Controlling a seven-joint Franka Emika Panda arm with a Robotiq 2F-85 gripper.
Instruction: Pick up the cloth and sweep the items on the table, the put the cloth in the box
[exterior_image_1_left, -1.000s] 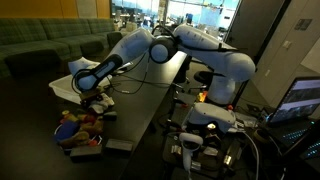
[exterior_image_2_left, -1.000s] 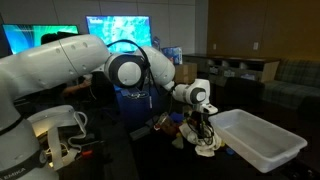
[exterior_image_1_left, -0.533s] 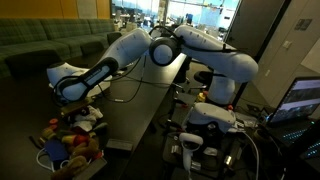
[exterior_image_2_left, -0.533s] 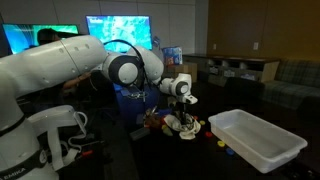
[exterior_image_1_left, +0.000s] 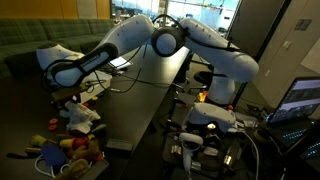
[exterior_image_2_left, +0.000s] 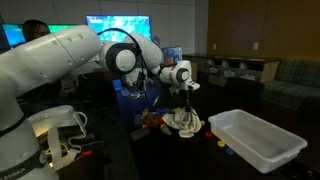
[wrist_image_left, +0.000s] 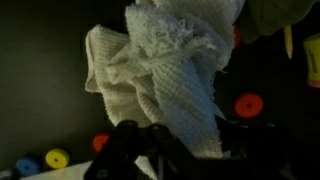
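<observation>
My gripper (exterior_image_2_left: 185, 95) is shut on the white knitted cloth (exterior_image_2_left: 183, 121), which hangs from it with its lower part still on the dark table in both exterior views (exterior_image_1_left: 82, 116). In the wrist view the cloth (wrist_image_left: 165, 65) fills the middle, pinched between the fingers (wrist_image_left: 185, 140). Small coloured items lie on the table around it: a red disc (wrist_image_left: 248, 105), a yellow piece (wrist_image_left: 57, 158) and a blue piece (wrist_image_left: 27, 165). A pile of toys (exterior_image_1_left: 62, 150) lies at the table's end. The white box (exterior_image_2_left: 257, 137) stands open beside the cloth, apart from it.
The robot's white base (exterior_image_1_left: 222, 95) stands by the long dark table (exterior_image_1_left: 140, 105). A few small pieces (exterior_image_2_left: 224, 144) lie in front of the box. A green sofa (exterior_image_1_left: 40, 45) and lit screens (exterior_image_2_left: 115, 30) are behind.
The gripper has risen with the cloth and drawn away from the box. The cloth is now partly lifted, its lower part still lying bunched on the table.
</observation>
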